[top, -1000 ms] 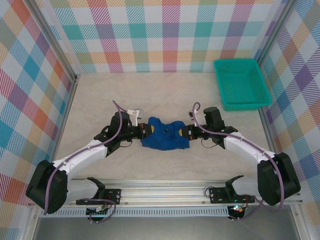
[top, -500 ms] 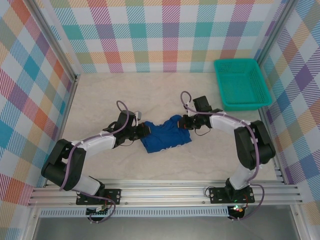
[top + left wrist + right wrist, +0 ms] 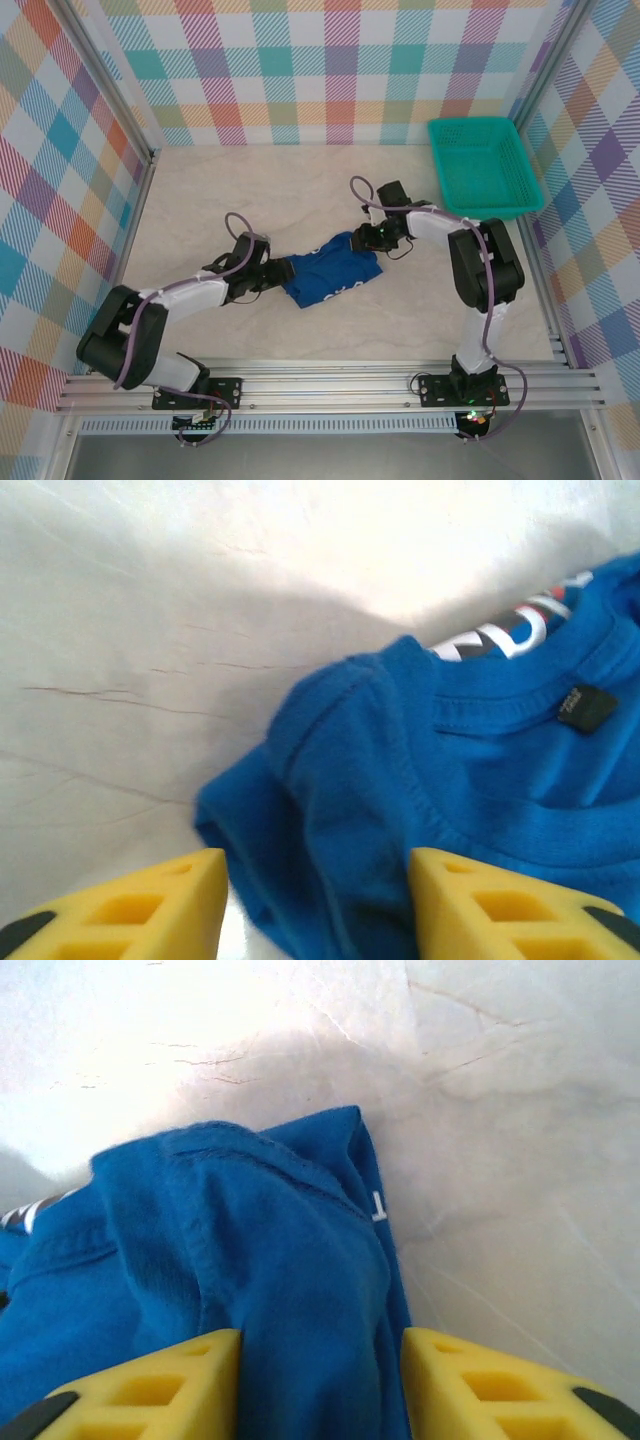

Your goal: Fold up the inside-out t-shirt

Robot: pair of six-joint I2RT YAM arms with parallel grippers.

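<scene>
t-shirt (image 3: 332,281) | left end effector (image 3: 284,271): parted astride its edge | right end effector (image 3: 364,241): likewise

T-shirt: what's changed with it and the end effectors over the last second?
The t-shirt, bunched up between the arms a second ago, now lies flatter on the table, tilted. Both arms dropped low and stretched out. The left end effector and right end effector opened, letting its edges go. The teal basket has not moved.
</scene>
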